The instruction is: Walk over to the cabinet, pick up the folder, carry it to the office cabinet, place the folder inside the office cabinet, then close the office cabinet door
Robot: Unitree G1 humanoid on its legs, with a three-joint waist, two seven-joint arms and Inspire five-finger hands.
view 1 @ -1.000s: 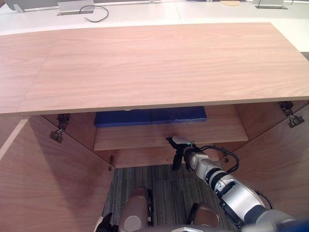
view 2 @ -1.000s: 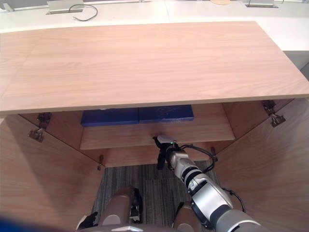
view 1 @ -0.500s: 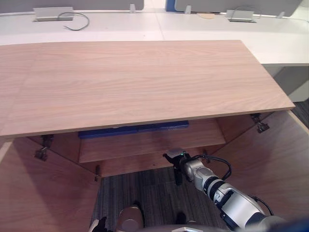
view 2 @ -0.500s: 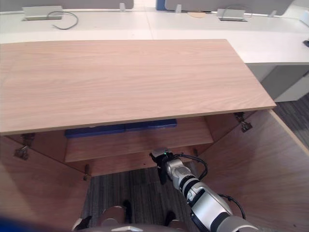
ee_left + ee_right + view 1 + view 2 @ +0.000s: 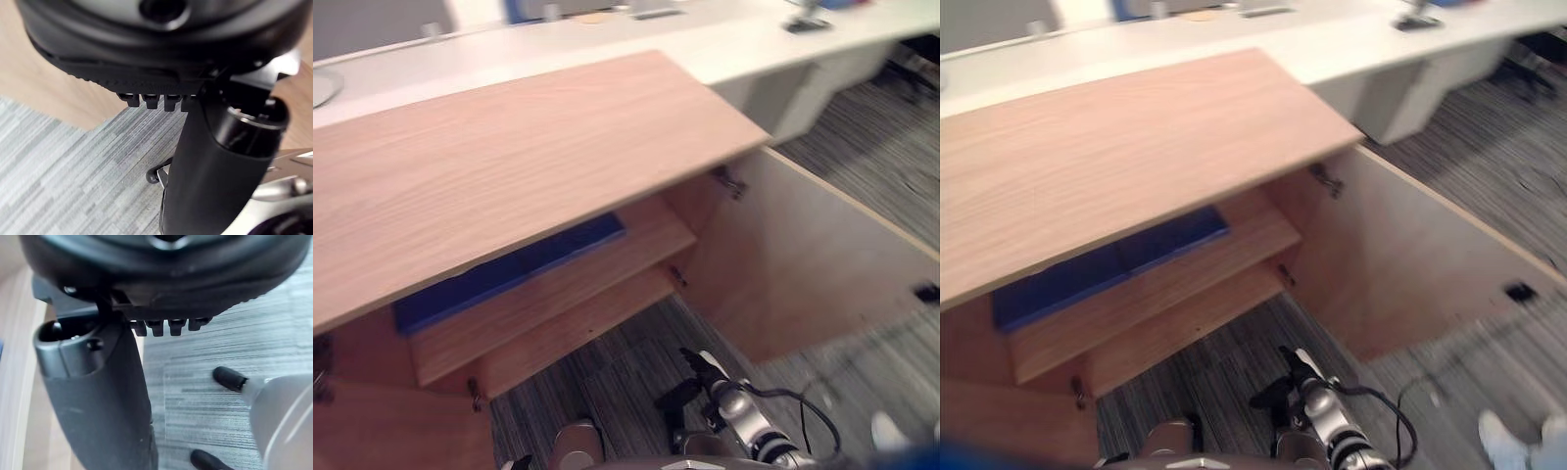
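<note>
The blue folder (image 5: 509, 272) lies flat on the upper shelf inside the wooden office cabinet (image 5: 509, 166), under its broad top. The cabinet's right door (image 5: 803, 264) stands wide open, with a dark handle (image 5: 1520, 291) near its outer edge. My right hand (image 5: 690, 390) hangs low over the carpet in front of the cabinet. It is clear of the shelves, with relaxed fingers and nothing in them. In its wrist view the thumb (image 5: 98, 396) points at the carpet and the cabinet's wood. My left hand (image 5: 215, 161) is also empty, over carpet beside a wooden panel.
The left door (image 5: 372, 431) stands open at the lower left. A long white desk (image 5: 607, 44) runs behind the cabinet. Grey striped carpet (image 5: 862, 127) spreads to the right, past the open door. Something pale and blurred (image 5: 1503, 431) lies on the floor at the lower right.
The camera has swung to the right, so the cabinet now sits to the left and the right door fills the right side. My right hand has dropped back from the shelf edge.
</note>
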